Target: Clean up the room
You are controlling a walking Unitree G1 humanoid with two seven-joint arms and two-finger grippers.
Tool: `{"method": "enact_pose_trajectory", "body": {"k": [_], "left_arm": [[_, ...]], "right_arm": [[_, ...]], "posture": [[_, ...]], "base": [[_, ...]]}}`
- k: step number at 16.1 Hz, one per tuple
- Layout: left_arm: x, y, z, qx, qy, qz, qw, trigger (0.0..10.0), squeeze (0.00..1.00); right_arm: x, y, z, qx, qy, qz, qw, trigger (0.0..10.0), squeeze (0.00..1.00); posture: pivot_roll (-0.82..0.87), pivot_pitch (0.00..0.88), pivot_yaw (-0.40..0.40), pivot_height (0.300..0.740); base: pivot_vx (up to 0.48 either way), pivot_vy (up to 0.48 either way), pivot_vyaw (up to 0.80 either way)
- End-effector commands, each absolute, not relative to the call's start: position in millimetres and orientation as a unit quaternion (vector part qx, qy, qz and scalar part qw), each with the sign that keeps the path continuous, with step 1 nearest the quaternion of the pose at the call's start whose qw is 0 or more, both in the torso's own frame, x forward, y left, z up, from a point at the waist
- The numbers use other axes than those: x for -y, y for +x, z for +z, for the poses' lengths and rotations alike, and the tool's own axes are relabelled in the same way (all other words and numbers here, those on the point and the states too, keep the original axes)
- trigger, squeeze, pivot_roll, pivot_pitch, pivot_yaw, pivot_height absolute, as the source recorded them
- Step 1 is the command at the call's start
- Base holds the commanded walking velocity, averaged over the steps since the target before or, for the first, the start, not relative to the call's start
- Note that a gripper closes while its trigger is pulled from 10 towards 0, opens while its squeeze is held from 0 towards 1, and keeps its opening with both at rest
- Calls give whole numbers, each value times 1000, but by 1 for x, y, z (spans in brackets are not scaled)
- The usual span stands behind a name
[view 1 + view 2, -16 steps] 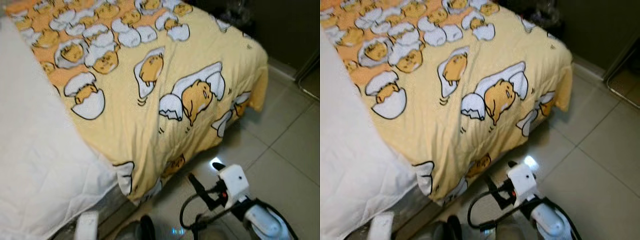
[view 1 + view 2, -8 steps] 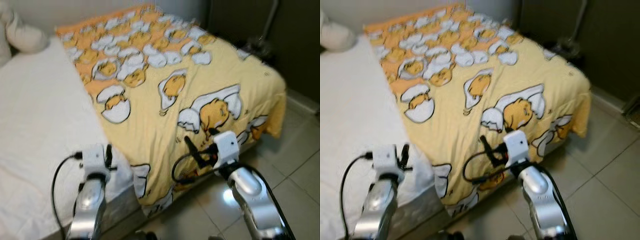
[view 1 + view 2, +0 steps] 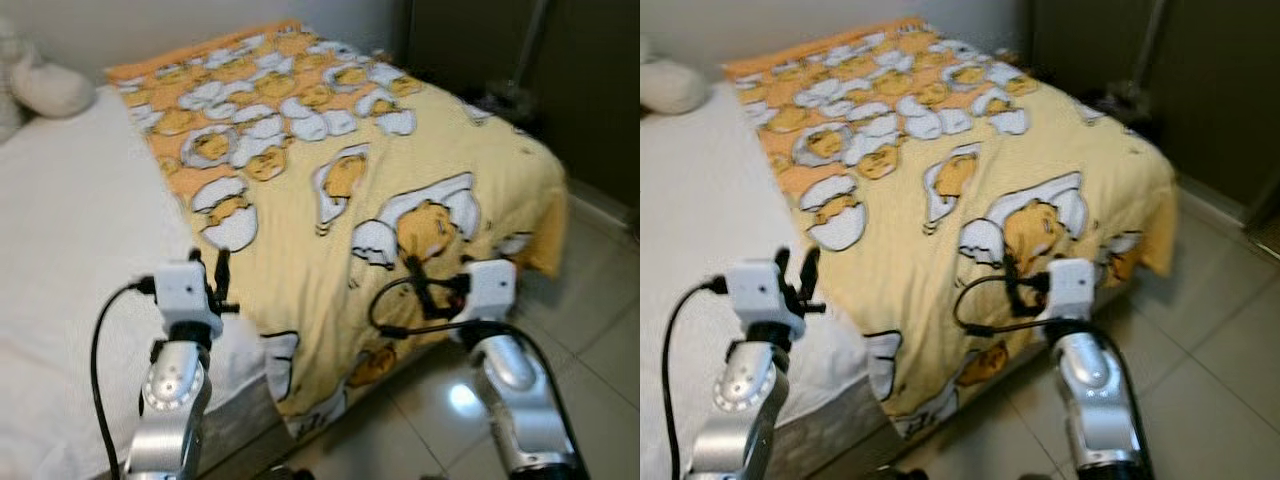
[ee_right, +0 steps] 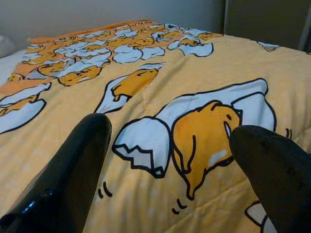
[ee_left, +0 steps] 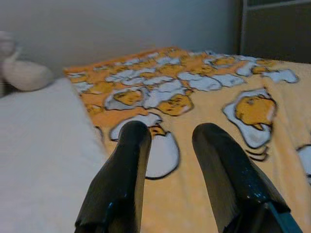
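A yellow blanket [image 3: 330, 170] printed with egg-shell cartoon figures covers the right half of a bed and hangs over its foot end. A white sheet [image 3: 70, 250] covers the left half. My left gripper [image 3: 215, 275] is raised over the seam between sheet and blanket, fingers open with nothing between them. My right gripper [image 3: 420, 283] is held above the blanket's near corner, fingers [image 4: 73, 170] spread wide open and empty. The wrist views look along the fingertips [image 5: 133, 145] over the blanket [image 4: 160, 97] toward the far side of the bed.
A white plush toy or pillow [image 3: 45, 85] lies at the far side of the bed on the left. Pale floor tiles [image 3: 590, 300] lie to the right of the bed. A dark stand with a base [image 3: 515, 95] is by the far right corner, in front of dark doors.
The camera tilted up from the floor to take in more of the bed. Both arms rose into view; the right gripper moved from beside the bed's edge to above the blanket's corner.
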State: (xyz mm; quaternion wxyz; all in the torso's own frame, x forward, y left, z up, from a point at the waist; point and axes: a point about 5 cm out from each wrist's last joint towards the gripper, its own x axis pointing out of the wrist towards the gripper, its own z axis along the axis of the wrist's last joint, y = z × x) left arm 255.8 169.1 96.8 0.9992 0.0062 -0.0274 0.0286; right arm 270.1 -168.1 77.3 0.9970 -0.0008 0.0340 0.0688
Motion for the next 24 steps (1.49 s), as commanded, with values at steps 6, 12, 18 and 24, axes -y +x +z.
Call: {"method": "enact_pose_trajectory", "body": {"k": [6, 12, 18, 24], "left_arm": [[-173, 257, 95, 1, -4, 43, 999, 10000, 0], [-180, 265, 84, -33, -4, 44, 998, 10000, 0], [-183, 270, 83, -36, 10, 51, 998, 10000, 0], [-179, 281, 97, 1, -10, 26, 1000, 10000, 0]], "right_arm": [[159, 288, 81, -29, -7, 79, 996, 10000, 169], [148, 289, 78, -32, -22, 110, 993, 10000, 200], [140, 296, 81, -20, -22, 122, 992, 10000, 212], [141, 302, 96, 28, -51, 103, 993, 10000, 12]], "posture": [[-176, 0, 150, 740], [-161, 0, 133, 740], [-160, 0, 147, 740], [-168, 0, 166, 740]], "base": [[0, -480, 664], [0, -320, 615], [0, 0, 586], [324, 0, 288]]}}
